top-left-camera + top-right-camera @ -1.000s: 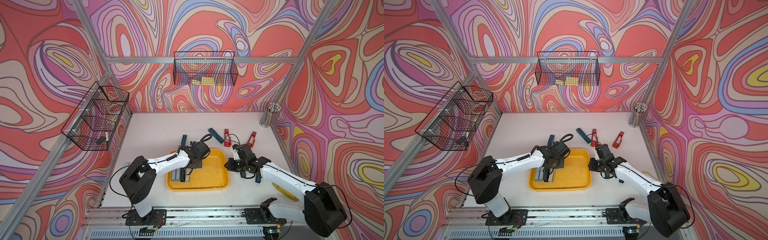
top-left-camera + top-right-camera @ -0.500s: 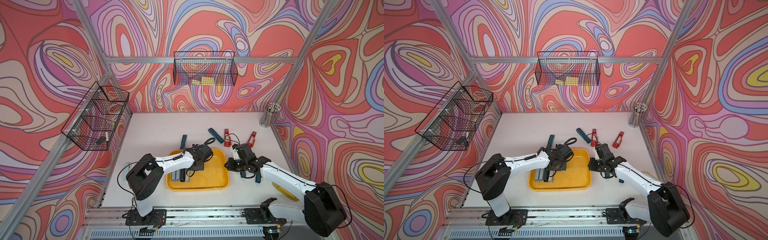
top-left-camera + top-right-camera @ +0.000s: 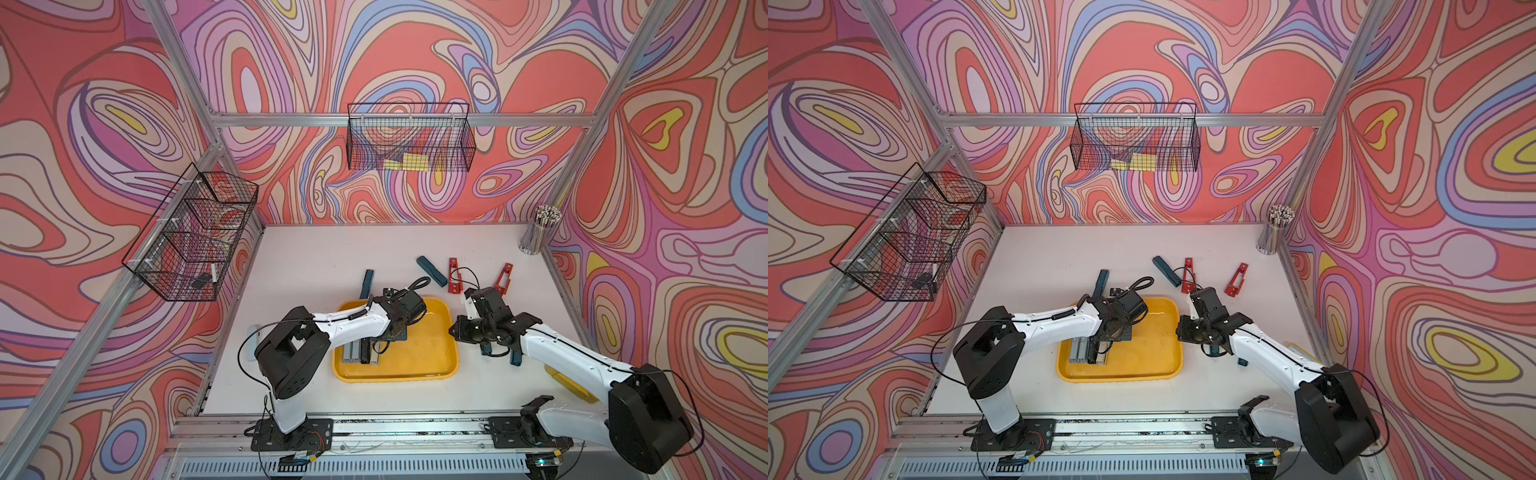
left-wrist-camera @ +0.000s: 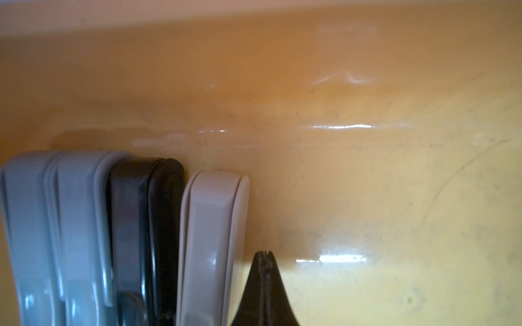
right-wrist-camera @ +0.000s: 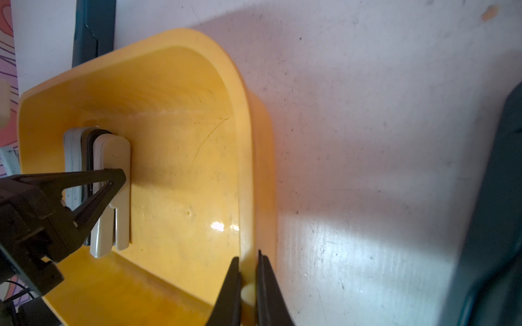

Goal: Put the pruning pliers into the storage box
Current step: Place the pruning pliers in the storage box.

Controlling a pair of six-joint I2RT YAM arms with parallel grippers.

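Right wrist view: right gripper [image 5: 248, 261] pinches tray [image 5: 240, 98] rim; left gripper [image 4: 264, 255] closed, empty, beside 4 pliers [image 4: 209, 240] in tray. Others lie on table [image 3: 332, 257]. Risk: tugging rim topples row.

The storage box [image 4: 367, 169] is showing as glossy yellow plastic, throwing back white highlights and carrying fine scratches and dark specks. The pruning pliers [image 4: 209, 225] are looking like smooth moulded plastic, grey, black and beige alike shining softly. The left gripper [image 4: 264, 258] is appearing as matt black plastic, ribbed at its tip. The desk [image 5: 367, 141] is reading as matt white, scuffed and speckled. The baskets [image 3: 409, 137] are showing thin black wire, the frame [image 3: 291, 120] dull brushed metal.
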